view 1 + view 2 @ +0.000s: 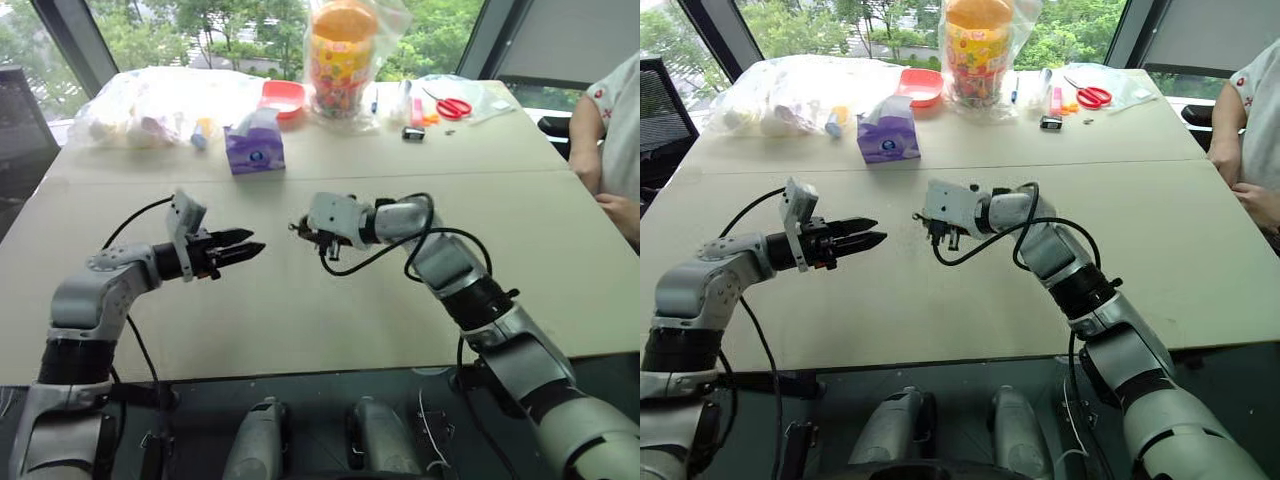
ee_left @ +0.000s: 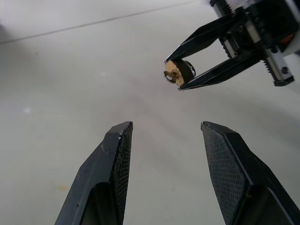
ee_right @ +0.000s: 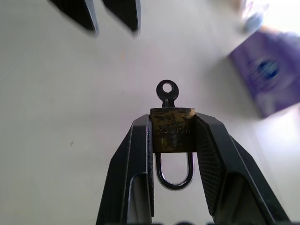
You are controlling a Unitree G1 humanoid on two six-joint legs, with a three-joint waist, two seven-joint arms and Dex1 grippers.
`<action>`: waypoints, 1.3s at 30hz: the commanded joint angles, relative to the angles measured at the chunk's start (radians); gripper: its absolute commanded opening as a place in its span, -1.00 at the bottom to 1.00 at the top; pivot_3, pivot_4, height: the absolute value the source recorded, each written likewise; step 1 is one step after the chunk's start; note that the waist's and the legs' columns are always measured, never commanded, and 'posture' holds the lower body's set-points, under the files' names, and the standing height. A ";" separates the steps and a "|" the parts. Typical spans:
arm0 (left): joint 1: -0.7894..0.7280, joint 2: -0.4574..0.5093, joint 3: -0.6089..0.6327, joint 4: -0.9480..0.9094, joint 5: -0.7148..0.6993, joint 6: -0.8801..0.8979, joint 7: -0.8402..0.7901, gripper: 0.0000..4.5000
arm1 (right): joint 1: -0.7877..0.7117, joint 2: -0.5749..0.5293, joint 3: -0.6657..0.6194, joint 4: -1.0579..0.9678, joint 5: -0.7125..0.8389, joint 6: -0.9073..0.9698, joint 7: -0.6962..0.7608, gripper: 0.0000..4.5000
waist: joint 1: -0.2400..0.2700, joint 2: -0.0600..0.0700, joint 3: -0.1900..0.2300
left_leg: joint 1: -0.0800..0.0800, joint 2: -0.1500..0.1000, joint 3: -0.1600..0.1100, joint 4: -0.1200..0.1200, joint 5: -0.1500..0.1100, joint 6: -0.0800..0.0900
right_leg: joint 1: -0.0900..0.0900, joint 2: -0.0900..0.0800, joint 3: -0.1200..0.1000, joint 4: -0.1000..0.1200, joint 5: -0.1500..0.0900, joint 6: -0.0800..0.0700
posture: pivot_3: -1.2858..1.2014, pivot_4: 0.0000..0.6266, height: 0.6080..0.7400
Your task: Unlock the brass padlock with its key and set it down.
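The brass padlock is clamped between the fingers of my right gripper, its silvery shackle pointing back toward the wrist. The key sticks out of the padlock's far end, with its round bow free in the air. In the head views my right gripper hovers above the middle of the table, pointing left. My left gripper faces it from a short gap away, open with nothing between its fingers. In the left wrist view the padlock shows end-on in the right gripper.
A purple tissue box stands behind the grippers. Further back are a red bowl, a bagged snack jar, plastic bags, red scissors and a small black-and-silver object. A person sits at the right edge.
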 commanded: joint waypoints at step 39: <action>-0.184 -0.010 -0.210 0.143 0.329 -0.458 -0.122 -0.99 | 0.027 0.005 -0.009 -0.095 -0.091 -0.058 -0.064 -0.69 | 0.007 0.000 0.000 | 0.000 0.000 0.001 0.001 0.000 0.000 | 0.000 0.003 0.000 0.000 0.000 0.000 | 0.03 -0.52 1.00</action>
